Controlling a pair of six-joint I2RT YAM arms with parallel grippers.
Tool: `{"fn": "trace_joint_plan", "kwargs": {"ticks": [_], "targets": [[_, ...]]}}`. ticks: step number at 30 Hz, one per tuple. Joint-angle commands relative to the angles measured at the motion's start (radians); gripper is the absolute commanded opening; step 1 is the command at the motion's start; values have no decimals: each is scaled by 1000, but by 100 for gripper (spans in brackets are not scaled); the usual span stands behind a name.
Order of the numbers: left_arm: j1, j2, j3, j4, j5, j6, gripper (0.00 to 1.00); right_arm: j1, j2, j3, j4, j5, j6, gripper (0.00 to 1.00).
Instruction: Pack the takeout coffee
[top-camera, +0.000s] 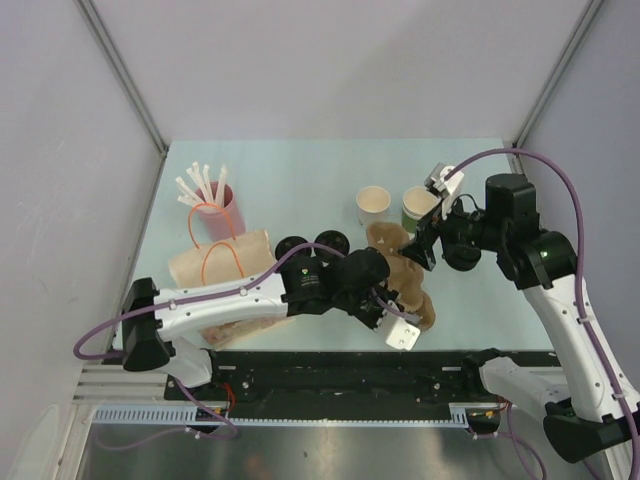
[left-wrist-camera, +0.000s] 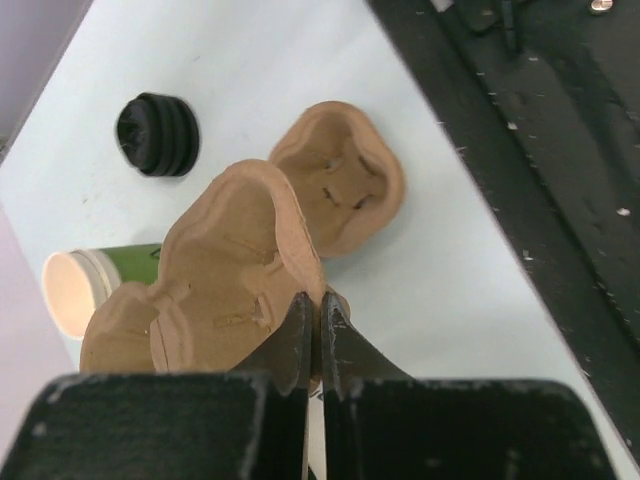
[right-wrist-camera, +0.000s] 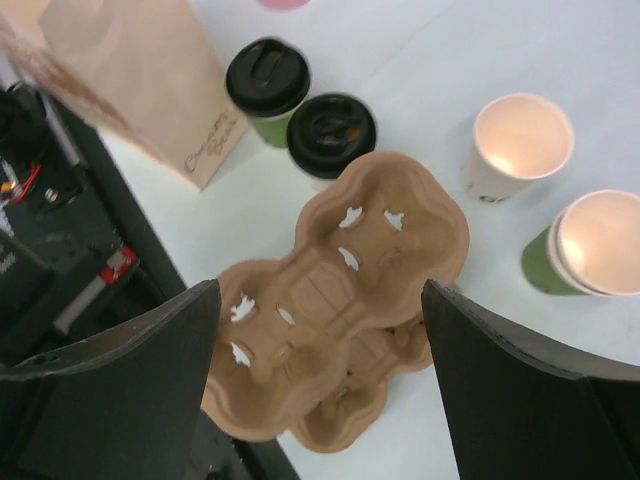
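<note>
At the middle of the worktop (top-camera: 300, 180), the two lidded cups stand side by side between the bag (right-wrist-camera: 130, 80) and the trays, and we see little of them. From above, the left arm (top-camera: 240, 295) covers their near sides. From the right wrist, the lidded white cup (right-wrist-camera: 332, 135) shows almost only its round black lid, its wall cut off by the upper tray (right-wrist-camera: 345, 290). The lidded green cup (right-wrist-camera: 266, 88) shows a strip of green under its lid. The lower tray (right-wrist-camera: 350, 425) peeks out beneath the upper one. A black ribbed round thing (left-wrist-camera: 158, 133) in the left wrist view we cannot name. The left claw (left-wrist-camera: 312, 305) is closed tight, tips at the rim of one tray; whether pulp is pinched between them we cannot tell. The right claw (right-wrist-camera: 320, 290) hangs over the trays with fingers spread wide, holding nothing. Both trays are brown moulded pulp, matte and rough, with lobed wells slit at the bottom. Nearer the far edge, right of centre, stand an open white cup (right-wrist-camera: 520, 145) and an open green cup (right-wrist-camera: 590, 245), both smooth paper. The bag is tan paper.
</note>
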Motion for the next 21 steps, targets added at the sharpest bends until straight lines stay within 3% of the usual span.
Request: {"fn": "trace_joint_plan", "kwargs": {"ticks": [1,7,12,21], "targets": [[5,-55,30,-142,114,52,0,-13,11,47,-178,-95,-132,86],[26,-80,23,-210,151,126,0,6,71,38,-262,-202,-187,84],[26,-89,37,-226,165,138,0,68,86,-31,-219,-58,-181,83],[58,-95,67,-237,267,111,0,7,158,-88,-85,-192,-290,81]]}}
